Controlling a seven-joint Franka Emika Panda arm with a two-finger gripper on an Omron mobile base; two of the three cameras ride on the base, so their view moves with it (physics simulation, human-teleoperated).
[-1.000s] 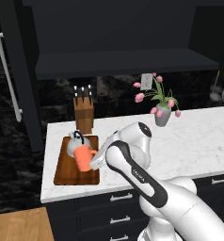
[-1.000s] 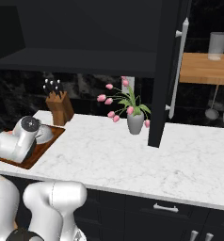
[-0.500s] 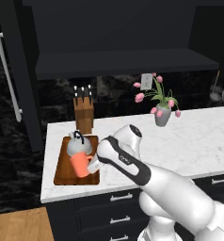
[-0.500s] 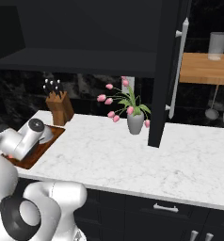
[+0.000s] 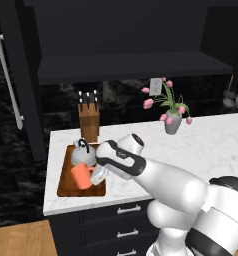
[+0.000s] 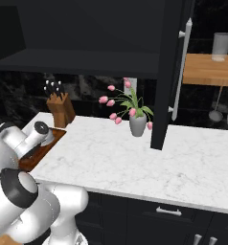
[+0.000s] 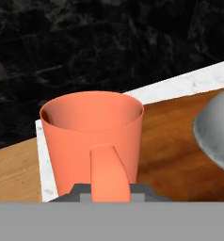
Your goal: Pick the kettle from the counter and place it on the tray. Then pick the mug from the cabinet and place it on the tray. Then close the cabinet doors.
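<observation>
gripper [image 5: 97,174] clamped on the orange mug [image 5: 82,175] by its loop handle, mug tilted and low over the near half of the tray [image 5: 66,186]; can't tell if its base touches the wood. arm reaches low and left across the counter [image 5: 206,135], wrist bent down toward the tray. kettle [image 5: 83,154] sits on the tray's back part, just beside the mug. fingertips mostly hidden behind the mug handle in the hand view. from the right side the arm's own links block mug and kettle. cabinet door [image 6: 169,76] stands open.
</observation>
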